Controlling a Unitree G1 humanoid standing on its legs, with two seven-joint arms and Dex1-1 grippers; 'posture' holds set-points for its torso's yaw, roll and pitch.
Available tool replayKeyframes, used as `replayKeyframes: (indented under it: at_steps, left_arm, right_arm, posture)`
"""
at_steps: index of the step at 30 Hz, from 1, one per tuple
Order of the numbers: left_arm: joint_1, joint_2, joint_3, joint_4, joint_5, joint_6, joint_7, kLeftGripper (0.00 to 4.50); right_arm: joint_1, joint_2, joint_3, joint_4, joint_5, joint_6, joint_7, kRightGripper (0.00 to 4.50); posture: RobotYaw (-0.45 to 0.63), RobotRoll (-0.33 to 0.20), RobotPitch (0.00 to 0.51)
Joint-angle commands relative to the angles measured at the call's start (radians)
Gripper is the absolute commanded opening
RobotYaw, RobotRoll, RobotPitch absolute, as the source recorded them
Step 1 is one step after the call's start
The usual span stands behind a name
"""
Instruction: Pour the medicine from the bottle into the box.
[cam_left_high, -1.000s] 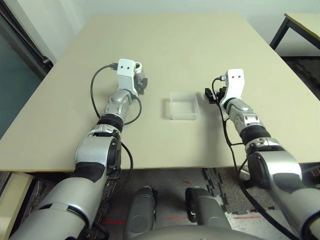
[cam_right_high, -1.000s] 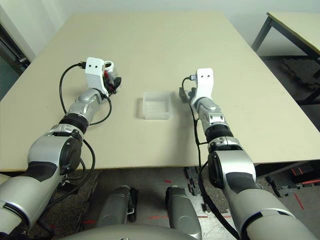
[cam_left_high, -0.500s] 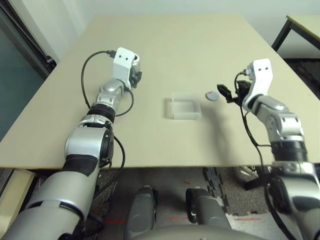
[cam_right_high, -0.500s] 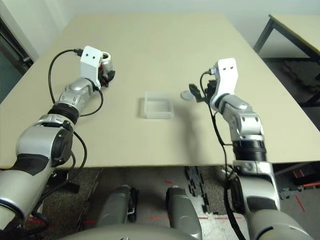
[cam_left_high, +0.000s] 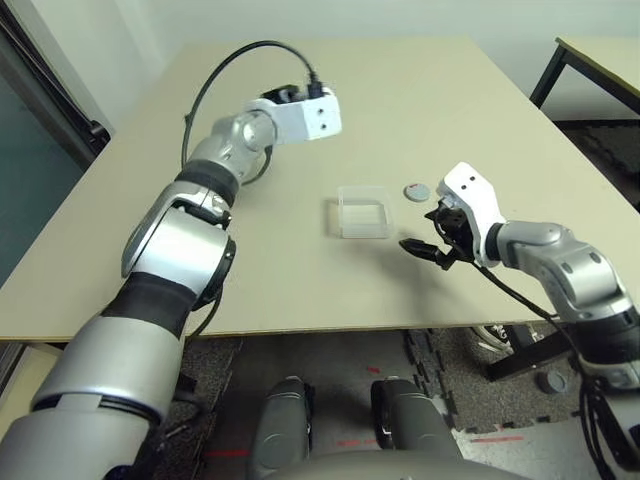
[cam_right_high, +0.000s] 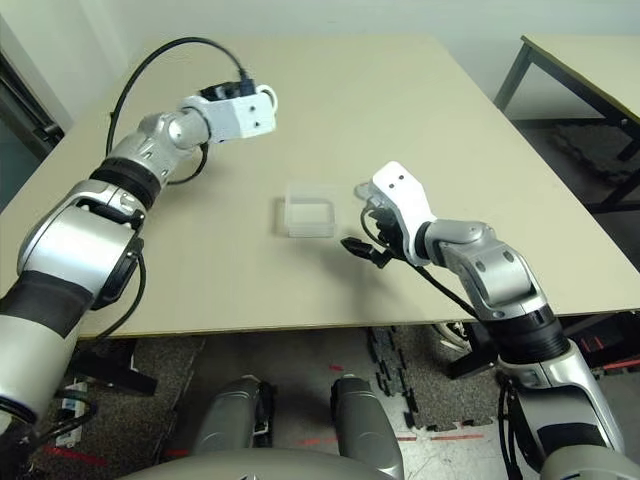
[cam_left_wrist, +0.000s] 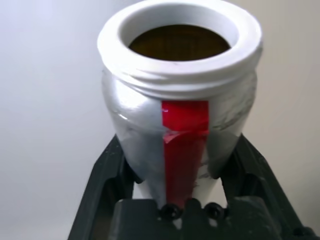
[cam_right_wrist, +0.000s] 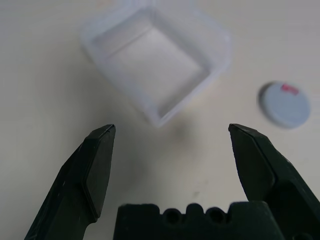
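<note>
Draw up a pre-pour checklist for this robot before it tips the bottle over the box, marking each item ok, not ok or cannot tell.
1. Cap off the bottle: ok, it lies on the table beside the box.
2. Left gripper shut on the bottle: ok.
3. Box empty and upright: ok.
4. Bottle mouth above the box: not ok, it is held off to the left.
5. Right gripper clear of the box: ok, open and apart from it.
6. Medicine inside the bottle: cannot tell.
</note>
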Motion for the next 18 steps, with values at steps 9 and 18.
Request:
replayKeyframes:
  at_steps: [9,18]
  left_arm:
    - [-0.008,-0.079,-0.356,0.046,0.365,-0.001,0.227,2.50]
    - [0.021,-0.090,-0.270,0.049,0.285,-0.007,0.197,2.50]
  right_arm:
    - [-0.039,0.098,0.041,0.080,-0.057,-0.036,-0.010,4.50]
    - [-0.028,0.106,0.026,0.085,-0.063,-0.042,-0.011,4.50]
  posture:
    - [-0.10,0.000,0.061]
    - [-0.09,0.000,0.068]
